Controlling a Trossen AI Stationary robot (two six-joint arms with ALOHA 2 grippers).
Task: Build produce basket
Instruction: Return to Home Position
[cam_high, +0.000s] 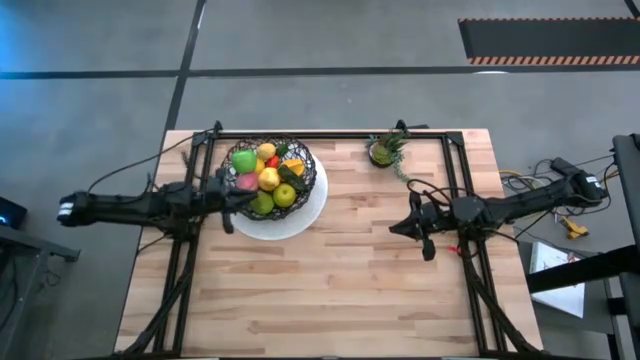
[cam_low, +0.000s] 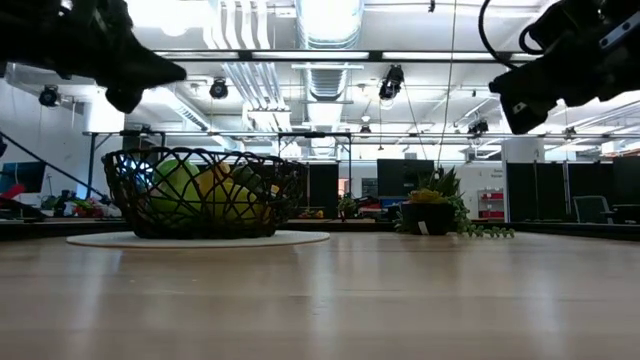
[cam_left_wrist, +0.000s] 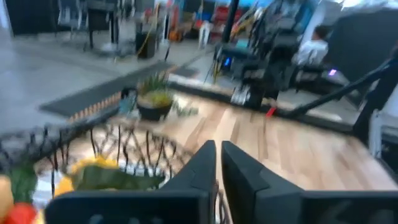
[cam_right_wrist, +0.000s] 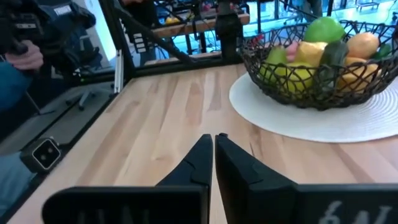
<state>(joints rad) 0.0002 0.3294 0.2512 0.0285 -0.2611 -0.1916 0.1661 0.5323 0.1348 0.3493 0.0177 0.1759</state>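
While both arms hang above the table, the left gripper holds its fingers pressed together on nothing. The basket sits just below and ahead of their tips, the produce piled inside it, and it stands on a white plate. The right gripper, likewise clenched and empty, points toward the basket from well apart.

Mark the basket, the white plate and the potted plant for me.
basket (cam_low: 288, 200): low view, right wire wall.
white plate (cam_right_wrist: 348, 127): right wrist view, bare surface beside the basket.
potted plant (cam_high: 383, 152): high view, middle of foliage.
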